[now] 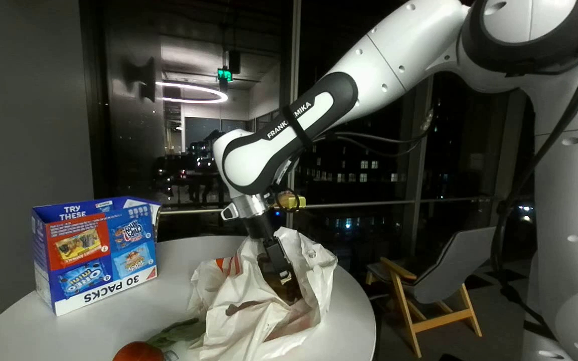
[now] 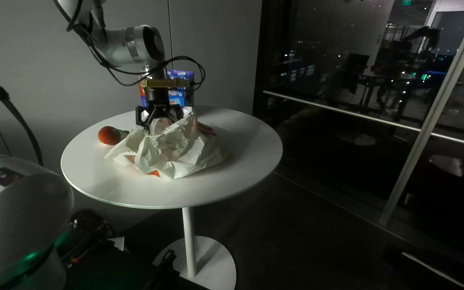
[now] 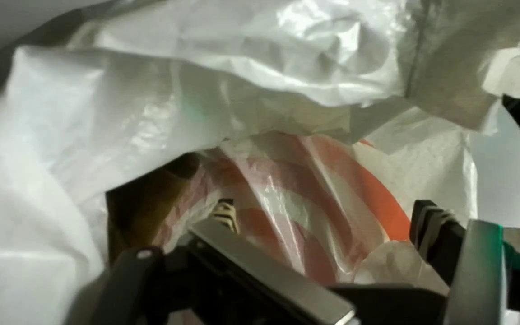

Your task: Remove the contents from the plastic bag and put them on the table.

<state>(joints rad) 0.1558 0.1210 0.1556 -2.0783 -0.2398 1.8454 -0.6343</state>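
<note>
The white plastic bag with orange print lies crumpled on the round white table [image 1: 183, 250] [image 2: 248, 161]. The bag shows in both exterior views [image 1: 249, 306] [image 2: 171, 149] and fills most of the wrist view [image 3: 70, 122]. My gripper [image 1: 284, 275] [image 2: 164, 121] points down into the bag's mouth. In the wrist view the gripper [image 3: 327, 214] is open, its fingers wide apart with bag film behind and between them. A dark brown area [image 3: 140, 205] shows inside the bag; I cannot tell what it is. A red-orange round item [image 1: 138, 352] [image 2: 109, 135] with a green part lies beside the bag.
A blue snack box [image 1: 101, 250] [image 2: 180, 96] stands at the table's edge near a grey wall. A wooden-framed grey chair [image 1: 434, 276] stands on the floor beyond the table. Dark windows with a metal rail [image 2: 336, 112] run alongside.
</note>
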